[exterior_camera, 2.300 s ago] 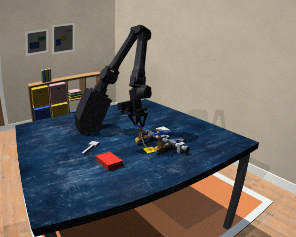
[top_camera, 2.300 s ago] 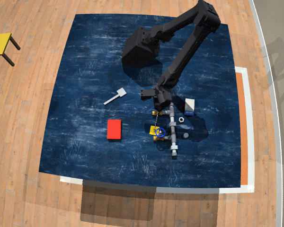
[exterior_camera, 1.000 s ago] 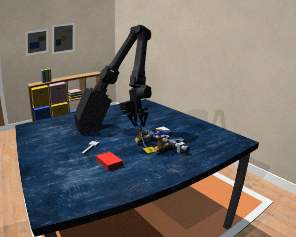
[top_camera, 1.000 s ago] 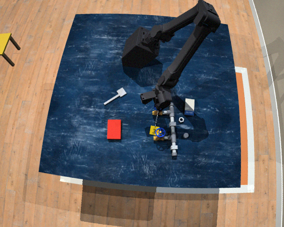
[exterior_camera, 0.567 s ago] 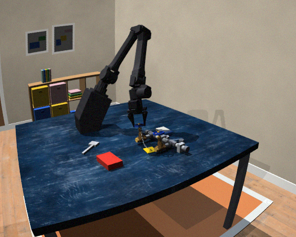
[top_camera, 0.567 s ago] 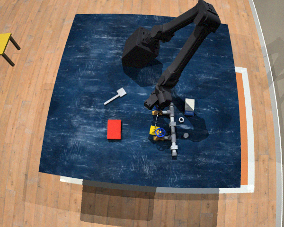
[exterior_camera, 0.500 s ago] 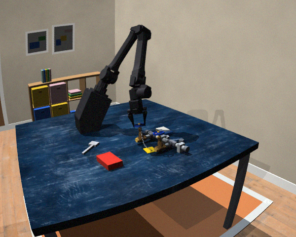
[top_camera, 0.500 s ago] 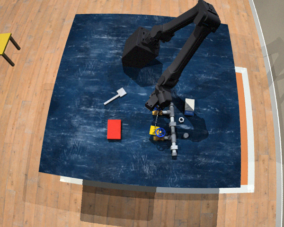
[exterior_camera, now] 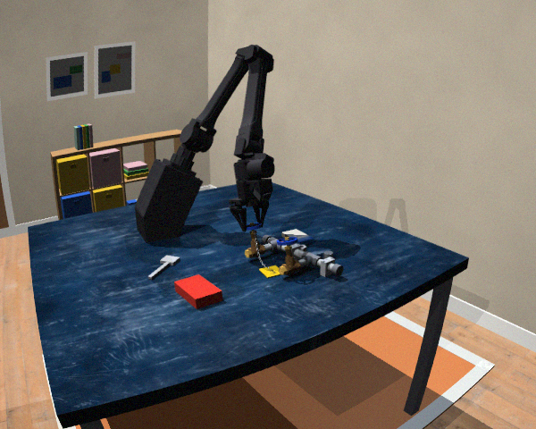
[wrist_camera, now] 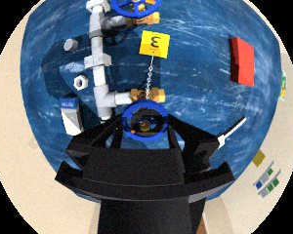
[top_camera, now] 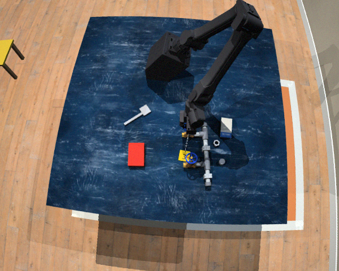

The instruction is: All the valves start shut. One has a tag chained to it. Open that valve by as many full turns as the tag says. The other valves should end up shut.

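A grey pipe [top_camera: 205,151] lies on the blue table with two brass valves on its left side, each with a blue handwheel. My gripper [wrist_camera: 145,117] points straight down and is shut on the handwheel of the far valve [exterior_camera: 253,226]; my arm hides that wheel in the overhead view. A thin chain [wrist_camera: 148,73] runs from this valve to a yellow tag [wrist_camera: 152,43] that reads 3. The tag also shows in the overhead view [top_camera: 182,154]. The near valve's handwheel [top_camera: 186,156] stands free beside the tag.
A red block [top_camera: 135,154] and a white mallet-shaped piece [top_camera: 137,114] lie left of the pipe. A white and blue box [top_camera: 226,127], a hex nut [top_camera: 216,140] and a dark cylinder [top_camera: 221,161] lie right of it. The arm's black base [top_camera: 166,56] stands behind.
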Robot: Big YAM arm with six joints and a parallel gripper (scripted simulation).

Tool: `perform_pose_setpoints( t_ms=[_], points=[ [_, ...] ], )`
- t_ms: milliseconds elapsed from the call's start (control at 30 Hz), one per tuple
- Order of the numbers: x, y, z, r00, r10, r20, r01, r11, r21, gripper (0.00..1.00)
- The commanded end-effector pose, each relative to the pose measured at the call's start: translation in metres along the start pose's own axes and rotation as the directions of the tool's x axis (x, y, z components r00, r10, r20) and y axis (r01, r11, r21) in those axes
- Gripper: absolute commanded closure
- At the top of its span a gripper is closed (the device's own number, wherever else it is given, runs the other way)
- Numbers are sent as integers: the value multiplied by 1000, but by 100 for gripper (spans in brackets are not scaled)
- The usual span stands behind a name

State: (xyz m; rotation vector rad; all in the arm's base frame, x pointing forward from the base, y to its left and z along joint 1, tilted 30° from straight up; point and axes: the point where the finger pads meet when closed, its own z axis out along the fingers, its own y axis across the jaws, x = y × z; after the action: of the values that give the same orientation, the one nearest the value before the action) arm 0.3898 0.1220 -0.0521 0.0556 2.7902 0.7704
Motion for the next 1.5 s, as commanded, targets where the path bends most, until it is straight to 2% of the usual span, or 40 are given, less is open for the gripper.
perform_pose_setpoints(
  t_ms=[0, 167, 300, 367, 400, 633, 833, 867, 1467],
  points=[
    [-3, 2, -2, 938, -346, 8, 346, 938, -1, 100],
    [-6, 2, -2, 841, -541, 10, 541, 841, 2, 100],
    [-6, 2, -2, 734, -680, 9, 680, 734, 4, 100],
    [-6, 2, -2, 734, -680, 9, 680, 734, 4, 100],
    [-6, 2, -2, 655, -756, 9, 756, 655, 4, 100],
    [-6, 2, -2, 398, -917, 7, 917, 398, 5, 100],
    [-6, 1, -2, 145, -989, 4, 989, 145, 2, 100],
    [-6, 1, -2, 121, -993, 4, 993, 121, 2, 100],
    [-6, 1, -2, 115, -993, 2, 993, 115, 3, 100]
  ],
)
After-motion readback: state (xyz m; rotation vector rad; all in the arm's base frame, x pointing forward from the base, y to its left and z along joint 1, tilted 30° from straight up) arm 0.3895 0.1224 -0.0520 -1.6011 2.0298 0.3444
